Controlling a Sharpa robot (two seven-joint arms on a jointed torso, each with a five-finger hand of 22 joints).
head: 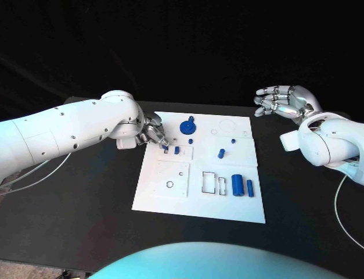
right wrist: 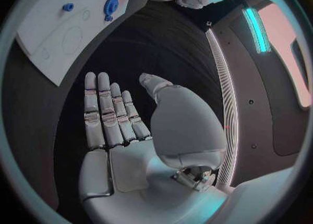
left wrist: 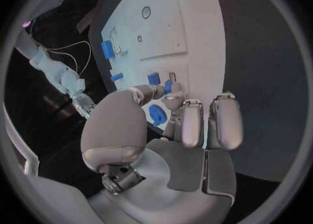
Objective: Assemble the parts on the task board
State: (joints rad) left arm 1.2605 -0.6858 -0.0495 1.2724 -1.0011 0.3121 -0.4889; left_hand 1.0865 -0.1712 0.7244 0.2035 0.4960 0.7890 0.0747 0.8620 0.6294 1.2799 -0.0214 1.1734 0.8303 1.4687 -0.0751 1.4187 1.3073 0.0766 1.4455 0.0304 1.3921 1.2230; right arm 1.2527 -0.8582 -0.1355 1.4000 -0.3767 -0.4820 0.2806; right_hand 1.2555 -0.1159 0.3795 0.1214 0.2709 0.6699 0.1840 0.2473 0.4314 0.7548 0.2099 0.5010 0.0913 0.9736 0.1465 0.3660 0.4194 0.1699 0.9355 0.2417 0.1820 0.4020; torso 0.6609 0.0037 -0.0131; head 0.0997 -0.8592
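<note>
Task board (head: 169, 195), a white plate, lies flat in the middle of the black surface (head: 81, 221), its long sides running away from the robot. On its near part sit a raised white square panel with a small ring-shaped hole and, beside it, open rectangular slots.

Next in size, the left hand (head: 154, 133) reaches over the board's far left corner with its fingers curled downward; in the left wrist view its fingertips (left wrist: 171, 99) are closed on one of two small blue pegs (left wrist: 160, 82), most likely holding it. The right hand (head: 284, 101) hovers off the board, beyond its far right corner and well apart from every part, with fingers half curled, close together and holding nothing, the palm facing the wrist camera (right wrist: 117, 130).

Among the parts, a blue gear (head: 187, 126) stands near the far edge, close to the left hand. Two blue cylinders (head: 244, 187) lie side by side on the near right of the board. A short blue peg (head: 222, 153) stands near the middle, and a tiny blue piece (head: 233, 141) sits just beyond it.
</note>
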